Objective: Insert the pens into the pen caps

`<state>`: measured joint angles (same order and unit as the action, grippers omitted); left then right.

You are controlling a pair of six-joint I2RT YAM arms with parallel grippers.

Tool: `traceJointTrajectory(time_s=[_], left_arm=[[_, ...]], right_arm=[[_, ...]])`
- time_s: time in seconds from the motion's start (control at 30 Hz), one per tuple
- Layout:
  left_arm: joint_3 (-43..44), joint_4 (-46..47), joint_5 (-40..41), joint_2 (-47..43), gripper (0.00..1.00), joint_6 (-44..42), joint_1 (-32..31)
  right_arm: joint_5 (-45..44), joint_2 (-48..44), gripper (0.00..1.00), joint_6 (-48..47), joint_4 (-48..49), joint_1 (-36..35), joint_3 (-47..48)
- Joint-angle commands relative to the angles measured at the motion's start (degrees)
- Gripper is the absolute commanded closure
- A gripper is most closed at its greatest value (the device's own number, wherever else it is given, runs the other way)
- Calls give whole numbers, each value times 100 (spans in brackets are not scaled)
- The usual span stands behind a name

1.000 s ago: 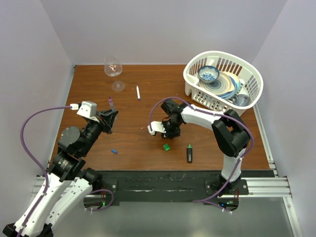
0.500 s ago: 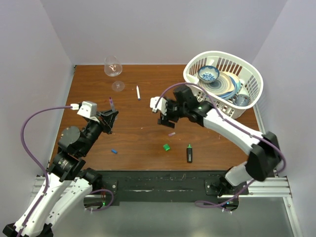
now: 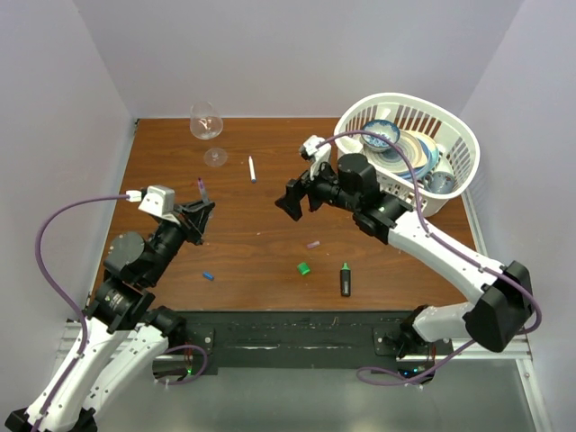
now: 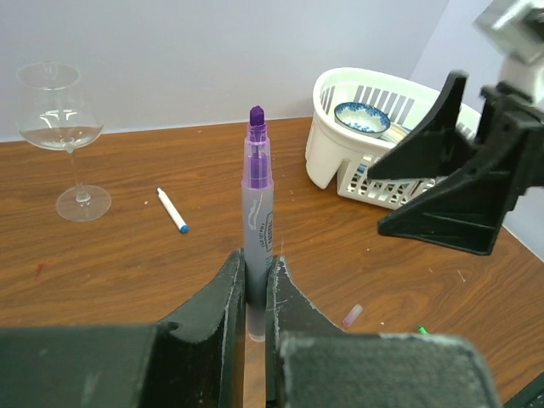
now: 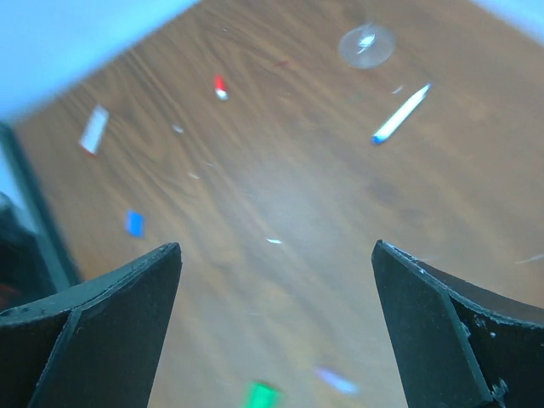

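A brown wooden table (image 3: 252,243) is carrying everything, and a white basket (image 3: 355,164) is sitting at its far right corner with a blue bowl (image 3: 381,135) and plates inside. A wine glass (image 3: 206,121) is standing upright at the far left. The left gripper (image 4: 255,272) is clenching the lower barrel of the purple pen (image 4: 257,212), holding it off the table with the uncapped tip pointing away from the wrist. The right gripper (image 3: 292,200) is hovering above the middle of the table with its fingers spread wide and nothing between them. The black marker (image 3: 346,280) is lying near the front edge, green tip pointing away from the arms. The white pen (image 3: 252,168) is lying near the glass. The green cap (image 3: 304,268) is sitting just left of the marker, a lilac cap (image 3: 313,244) is lying near it towards the middle, and the blue cap (image 3: 208,276) is lying well apart on the left.
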<state>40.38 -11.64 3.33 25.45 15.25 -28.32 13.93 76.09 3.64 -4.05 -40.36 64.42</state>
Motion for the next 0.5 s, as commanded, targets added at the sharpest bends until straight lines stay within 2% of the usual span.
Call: traceJointTrajectory(time_s=[0.0,0.13,0.17,0.23,0.27,0.3,0.4,0.47], left_arm=[[5,197,124,-93,100,-136,1],[-13,214,150,-119,100,-136,1],[-13,206,141,-119,100,-127,1],[-13,223,133,-119,100,-136,1],[-4,206,124,-119,100,-136,1],[-4,215,124,-119,100,-136,1],[-21,232,115,-146,100,-127,1],[-21,241,97,-137,100,-127,1]], right_arm=[[-452,2,1,2850,1204,54,-569],[-23,203,1,3616,1522,405,-536],[-214,221,1,4070,1443,449,-527],[-1491,81,1,4678,1023,450,-606],[-1856,64,1,5255,716,450,-519],[-2129,72,1,5531,-340,441,-327],[-2799,467,1,6244,-2311,459,683],[-2774,687,1,6586,-2634,467,844]])
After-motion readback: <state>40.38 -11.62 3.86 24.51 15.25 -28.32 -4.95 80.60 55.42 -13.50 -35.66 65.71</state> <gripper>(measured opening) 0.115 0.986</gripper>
